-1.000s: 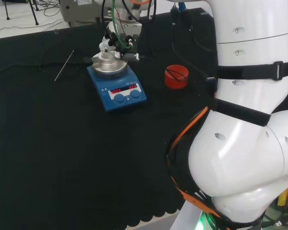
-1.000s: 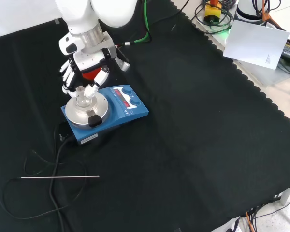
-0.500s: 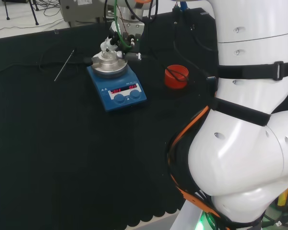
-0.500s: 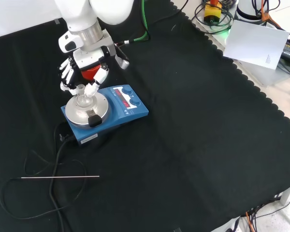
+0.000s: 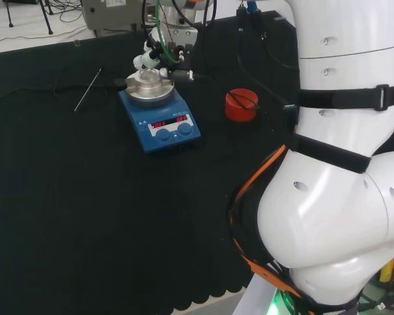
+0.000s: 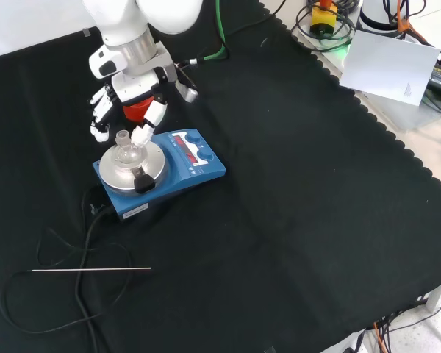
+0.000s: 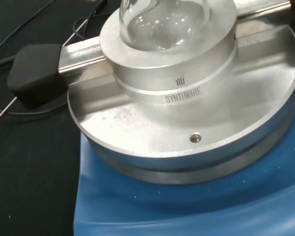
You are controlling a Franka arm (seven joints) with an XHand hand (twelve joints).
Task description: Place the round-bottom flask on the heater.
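In the front view, a thin metal rod (image 6: pixel 92 270) lies on the black worktop (image 6: pixel 294 220) to the lower left of the heater, with a black cable (image 6: pixel 66 294) looping around it and running up to the heater's near-left corner. The heater (image 6: pixel 184 173) is a blue unit with a round silver plate, a red display and two blue knobs on its right-hand face. The round-bottom flask (image 6: pixel 126 153) sits upright in the metal holder at the middle of the heater's plate, neck pointing up. A black knob (image 6: pixel 142 182) on a bar sticks out at the plate's near rim.

Just above the heater, the robot hand (image 6: pixel 125 99) hangs over the flask with its fingers (image 6: pixel 142 135) spread and relaxed, apart from the glass; one white fingertip is close beside the flask's neck, but nothing is held. A red ribbed ring (image 6: pixel 137 111) shows behind the robot hand, beyond the heater.

In the head view, the flask (image 5: pixel 148 79) rests on the heater (image 5: pixel 159 117), the robot hand (image 5: pixel 152 55) is above it, and the red ring (image 5: pixel 241 105) stands to the heater's right.

The wrist view looks onto the flask's clear bulb (image 7: pixel 172 19) seated in the silver holder ring (image 7: pixel 169 73) on the heater's plate.
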